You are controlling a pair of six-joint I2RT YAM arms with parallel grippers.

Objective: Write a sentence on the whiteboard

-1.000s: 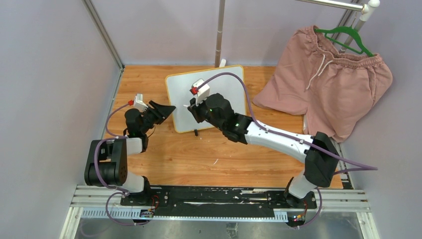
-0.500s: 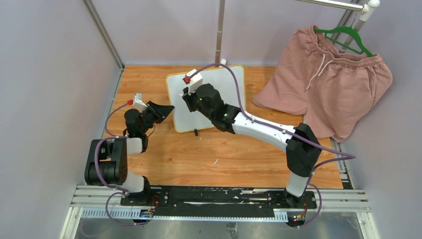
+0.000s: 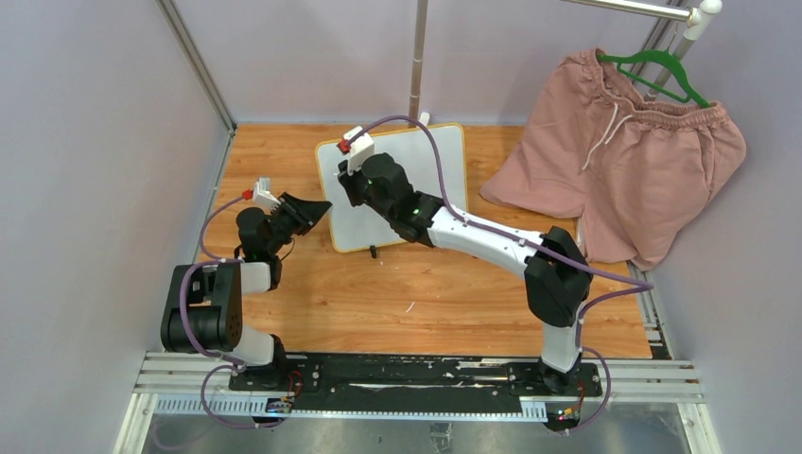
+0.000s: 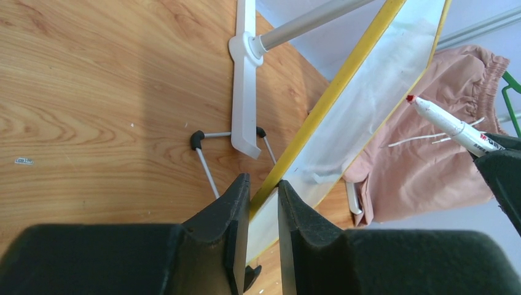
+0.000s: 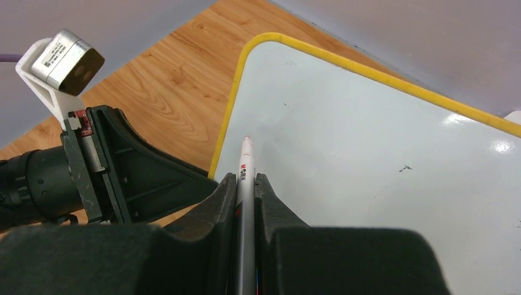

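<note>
The whiteboard, white with a yellow frame, leans tilted at the back middle of the wooden table. My left gripper is shut on the yellow left edge of the whiteboard, one finger on each face. My right gripper hangs over the board's left part, shut on a white marker. The marker's red tip points at the board's face close to its left edge. The board's face shows plain white with a few tiny specks; no sentence is in view.
Pink shorts on a green hanger drape over the table's right back corner. A metal pole on a white foot stands behind the board. The board's thin wire stand rests on the wood. Grey walls close in on the left and back.
My right arm has carried the marker up and to the left across the board, towards its upper left corner. The left arm has kept its place at the board's edge.
</note>
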